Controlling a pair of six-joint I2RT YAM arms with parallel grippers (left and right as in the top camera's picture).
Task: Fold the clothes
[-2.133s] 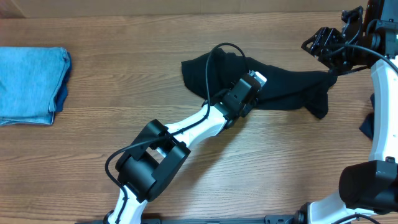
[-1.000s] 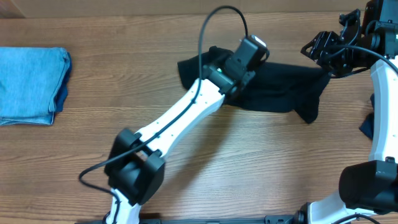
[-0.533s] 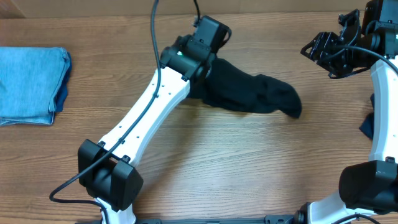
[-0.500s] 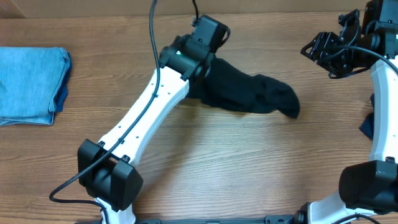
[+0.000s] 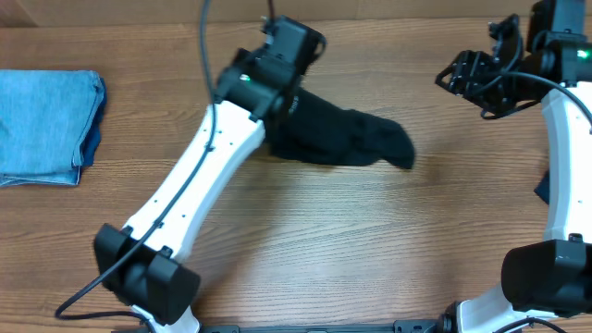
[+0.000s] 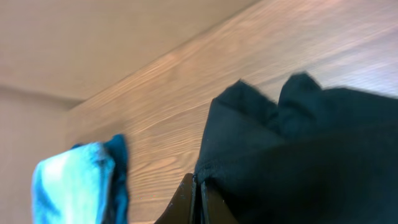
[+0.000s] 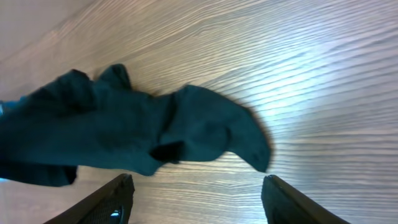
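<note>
1. The black T-shirt (image 5: 344,141) hangs from the raised left gripper over the counter (image 5: 370,250), in the far middle part; one end tapers toward the right; the other end runs beneath the wrist of the left arm (image 5: 199,176).
2. The left gripper (image 6: 198,200) has its jaws pressed fully together; a hem of the black T-shirt is pinched between them, as the left wrist view shows; from the pinch point the fabric spreads to the right in loose folds.
3. The right gripper (image 7: 198,200) stands wide open; nothing sits between its jaws; it hangs above the counter at the far right, well apart from the black T-shirt; the right wrist view looks down on the tapered end of the shirt.
4. The light blue denim garment (image 5: 48,125) lies folded at the left edge of the counter, well apart from the black T-shirt; a darker blue layer shows along its right side.
5. A dark navy fabric (image 5: 546,190) shows at the right edge, partly hidden behind the right arm (image 5: 560,139); its shape cannot be told.
</note>
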